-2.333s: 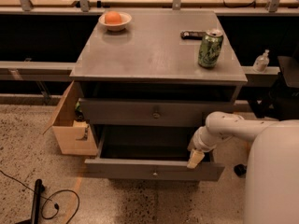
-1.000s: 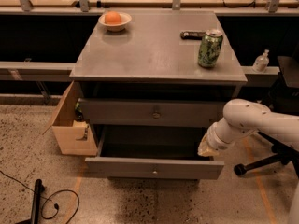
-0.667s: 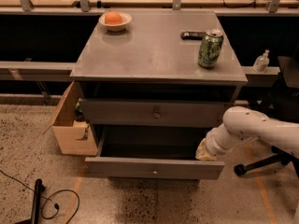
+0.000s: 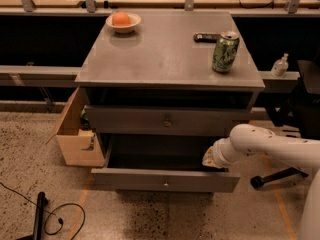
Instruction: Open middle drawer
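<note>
The middle drawer (image 4: 165,180) stands pulled out from the grey cabinet. Its flat front carries a small round knob (image 4: 165,184), and its dark inside (image 4: 155,156) shows behind the front. My gripper (image 4: 210,159) is at the end of the white arm (image 4: 270,146), which reaches in from the right. It sits at the drawer's right end, just above the front's top edge and over the inner corner. It holds nothing that I can see.
Above the open drawer is a shut drawer front (image 4: 167,120) with a knob. The cabinet top (image 4: 160,54) holds a bowl with an orange (image 4: 123,21), a green can (image 4: 224,52) and a dark remote (image 4: 206,36). A cardboard box (image 4: 75,134) stands at the left, a cable (image 4: 60,219) lies on the floor, and a chair base (image 4: 275,176) is at the right.
My gripper has risen a little from the drawer front's right end and drifted slightly right and back. The arm's elbow has swung to the right. The drawer stays equally far out.
</note>
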Motion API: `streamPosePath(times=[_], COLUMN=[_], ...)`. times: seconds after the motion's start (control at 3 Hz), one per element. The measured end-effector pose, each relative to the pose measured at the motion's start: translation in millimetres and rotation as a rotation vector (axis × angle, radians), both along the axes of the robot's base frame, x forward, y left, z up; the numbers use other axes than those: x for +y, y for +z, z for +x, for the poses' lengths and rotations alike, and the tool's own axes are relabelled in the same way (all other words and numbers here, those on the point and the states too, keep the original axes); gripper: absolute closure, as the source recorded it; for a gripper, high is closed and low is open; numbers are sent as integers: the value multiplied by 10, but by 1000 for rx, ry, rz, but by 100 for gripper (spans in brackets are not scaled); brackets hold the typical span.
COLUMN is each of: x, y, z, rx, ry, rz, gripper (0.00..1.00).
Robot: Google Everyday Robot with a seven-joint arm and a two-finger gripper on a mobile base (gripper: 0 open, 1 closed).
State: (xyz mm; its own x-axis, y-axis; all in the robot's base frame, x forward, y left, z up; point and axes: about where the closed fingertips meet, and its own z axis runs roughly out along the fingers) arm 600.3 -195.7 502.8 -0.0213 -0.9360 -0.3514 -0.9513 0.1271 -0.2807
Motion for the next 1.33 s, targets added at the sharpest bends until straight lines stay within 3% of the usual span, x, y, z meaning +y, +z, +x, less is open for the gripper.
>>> streamPosePath(times=[1.0, 1.33], x=[132, 121], y=[-635, -762], z=[410, 423], rx=[-56, 2], ry=[22, 3], rz=[-58, -56], gripper=[100, 100])
